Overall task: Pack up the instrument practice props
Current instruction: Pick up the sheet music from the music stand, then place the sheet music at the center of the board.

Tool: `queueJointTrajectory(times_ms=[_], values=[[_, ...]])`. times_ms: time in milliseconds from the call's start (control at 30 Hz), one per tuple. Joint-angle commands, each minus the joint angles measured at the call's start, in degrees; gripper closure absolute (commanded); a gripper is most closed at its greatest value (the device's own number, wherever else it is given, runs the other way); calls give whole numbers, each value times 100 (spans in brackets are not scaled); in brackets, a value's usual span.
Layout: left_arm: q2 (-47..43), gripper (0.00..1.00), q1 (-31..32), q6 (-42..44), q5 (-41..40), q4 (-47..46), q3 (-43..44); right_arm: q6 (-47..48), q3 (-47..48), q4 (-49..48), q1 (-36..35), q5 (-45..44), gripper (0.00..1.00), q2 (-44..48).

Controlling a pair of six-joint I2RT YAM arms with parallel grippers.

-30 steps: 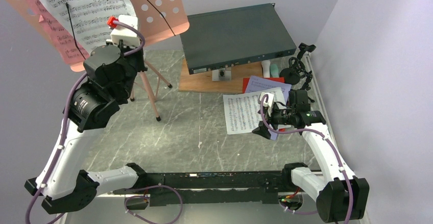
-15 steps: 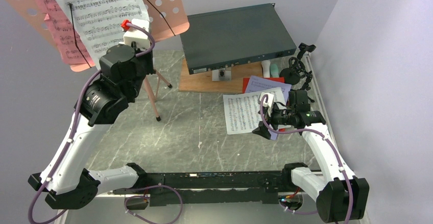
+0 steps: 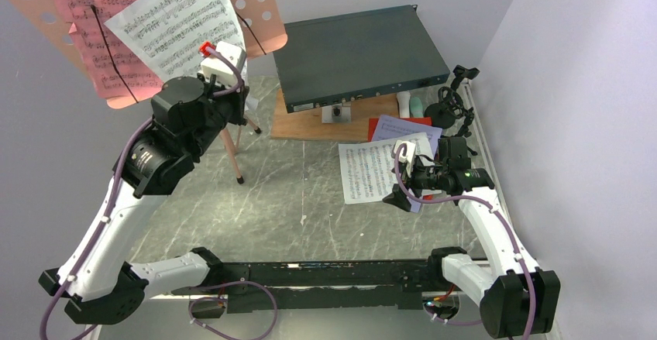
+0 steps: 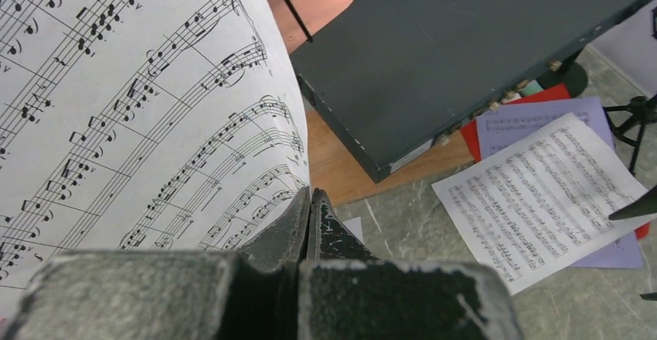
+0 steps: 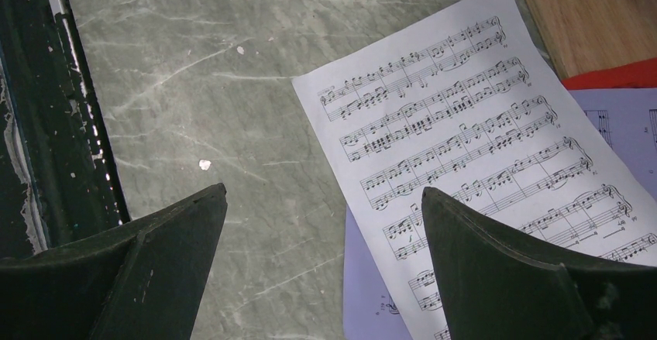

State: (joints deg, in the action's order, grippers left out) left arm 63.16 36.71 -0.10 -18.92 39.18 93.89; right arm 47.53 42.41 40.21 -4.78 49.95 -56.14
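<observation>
The salmon-pink music stand [image 3: 256, 15] stands at the back left with a pink page [image 3: 85, 15] on its desk. My left gripper [image 4: 310, 200] is shut on the lower edge of a white sheet-music page [image 4: 132, 108], held tilted in front of the stand [image 3: 174, 26]. My right gripper [image 5: 322, 191] is open and empty, low over the front edge of a white page [image 5: 465, 123] that lies on a lavender page [image 5: 372, 293] and a red page [image 5: 612, 75]. The black mic stand [image 3: 449, 111] and the white and mint tubes [image 3: 411, 104] sit at the back right.
A dark grey rack-mount box [image 3: 356, 53] rests on a wooden board [image 3: 310, 123] at the back centre. The stand's tripod legs [image 3: 231, 150] reach onto the marble tabletop [image 3: 294, 200]. Walls close in at the right and behind.
My left gripper has moved right and down with the white page, which has swung off the stand's desk and tilted, uncovering the pink page. The right arm has not moved.
</observation>
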Motion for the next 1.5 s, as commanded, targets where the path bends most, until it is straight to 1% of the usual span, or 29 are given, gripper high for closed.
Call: queueJointTrajectory(times_ms=[0,100,333,533,767,900,1033,1133,1233,1300,1367,1467], values=[[-280,100,-15,211,674,-351,-84,37,-13,-162,-19,67,0,64],[-398,100,-19,284,1327,-381,-182,31,-14,-171,-20,56,0,68],[-733,100,-15,423,2634,-128,-339,59,-15,-139,-23,114,0,33],[-873,100,-15,412,3909,312,-362,80,17,-77,-17,243,0,8],[-362,100,-15,412,5466,885,-266,124,49,-1,-19,367,0,1],[-43,100,-7,449,6108,1010,-345,350,63,203,-8,549,0,31],[215,100,6,387,6637,932,-516,540,74,366,-12,726,0,32],[349,100,94,316,6833,815,-695,509,96,350,-9,744,0,16],[479,100,334,224,6853,624,-900,278,93,208,-6,700,0,7],[626,100,620,235,6701,600,-950,125,100,99,-7,641,0,-2],[836,100,942,311,6430,709,-919,-2,116,31,6,602,0,-2],[1164,100,1246,503,5928,955,-887,-129,168,-11,56,628,0,-27]])
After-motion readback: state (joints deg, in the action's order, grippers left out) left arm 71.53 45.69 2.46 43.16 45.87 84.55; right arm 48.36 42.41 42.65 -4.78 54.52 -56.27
